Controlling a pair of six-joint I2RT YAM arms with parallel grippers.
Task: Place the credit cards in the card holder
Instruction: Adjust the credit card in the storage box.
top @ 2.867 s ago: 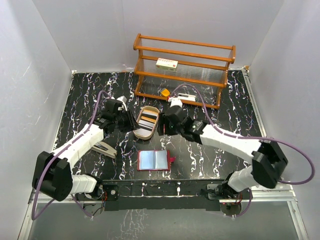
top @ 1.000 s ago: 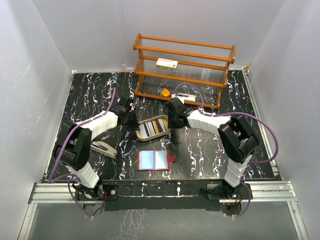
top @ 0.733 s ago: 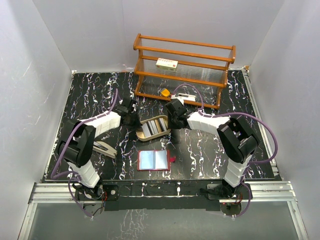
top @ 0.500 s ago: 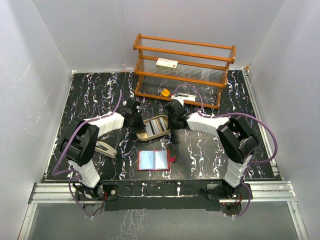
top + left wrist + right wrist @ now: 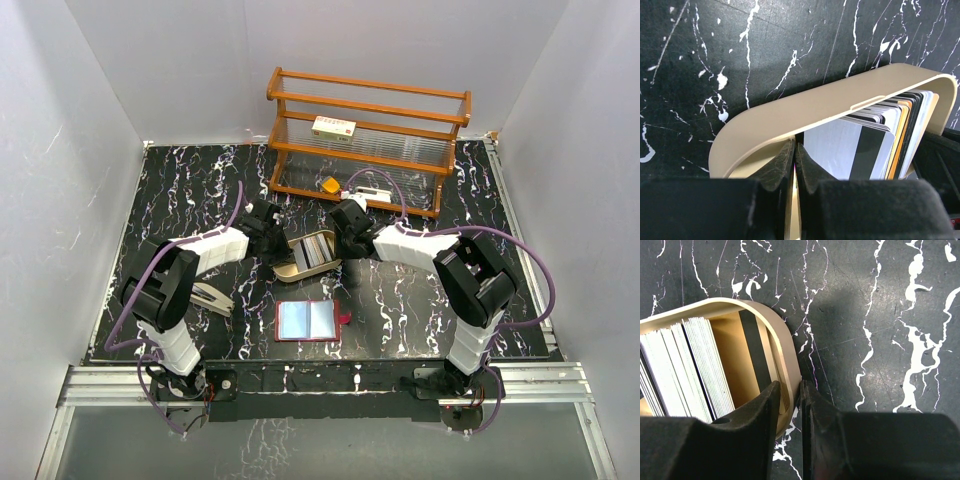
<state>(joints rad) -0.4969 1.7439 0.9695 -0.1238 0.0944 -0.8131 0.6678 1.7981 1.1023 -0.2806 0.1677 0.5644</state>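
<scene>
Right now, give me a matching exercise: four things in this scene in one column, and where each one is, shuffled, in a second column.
Things:
1. card holder
2. white box
3. tan tray
4. orange wedge

Places:
A. high up on the wooden rack
B. rim pinched by the right claw
C. lying open on the table, nearest the arm bases
D. at the bottom of the rack

Pairs: 1-C, 2-A, 3-B, 4-D
</scene>
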